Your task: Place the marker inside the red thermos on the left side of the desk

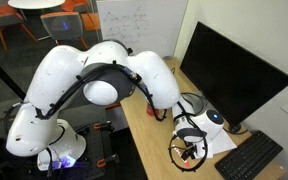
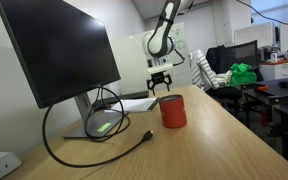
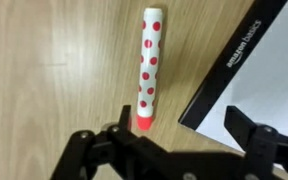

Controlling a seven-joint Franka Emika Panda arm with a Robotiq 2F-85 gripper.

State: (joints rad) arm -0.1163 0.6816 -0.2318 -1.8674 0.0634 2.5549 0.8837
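Now our end effector [image 3: 181,135] hangs spread wide and empty just above the marker [image 3: 148,65] on the bench [image 3: 44,60]; next we go down and pinch it.

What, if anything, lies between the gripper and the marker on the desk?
Nothing visible. In the wrist view the marker lies bare on the desk just ahead of the open gripper; the black-edged pad sits off to one side, not across the approach.
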